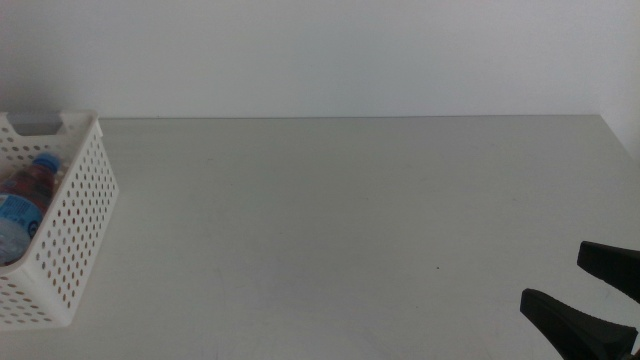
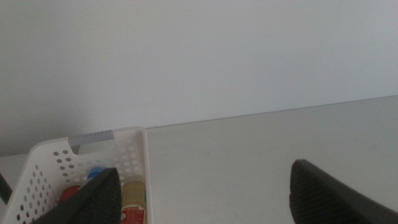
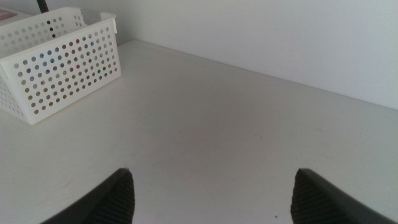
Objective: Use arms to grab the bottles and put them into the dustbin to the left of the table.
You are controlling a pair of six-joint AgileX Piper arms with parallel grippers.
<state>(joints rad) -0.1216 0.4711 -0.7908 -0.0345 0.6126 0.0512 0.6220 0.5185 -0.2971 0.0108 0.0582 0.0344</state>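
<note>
The white perforated dustbin point(image 1: 75, 235) stands at the table's point(image 1: 350, 220) left edge. Inside it lies a clear water bottle point(image 1: 22, 210) with a blue cap, with something red point(image 1: 28, 180) beside it. The left wrist view looks down into the dustbin point(image 2: 134, 149) and shows a blue cap point(image 2: 96, 172), a red item point(image 2: 70, 193) and a yellow-juice bottle point(image 2: 132, 198). My left gripper point(image 2: 205, 183) is open and empty next to the dustbin, and is out of the middle view. My right gripper point(image 1: 555, 275) is open and empty at the near right; point(image 3: 212, 183).
A plain pale wall rises behind the table's far edge point(image 1: 350, 117). The dustbin point(image 3: 59, 62) lies far across the tabletop in the right wrist view. A small dark speck point(image 1: 436, 267) marks the table surface.
</note>
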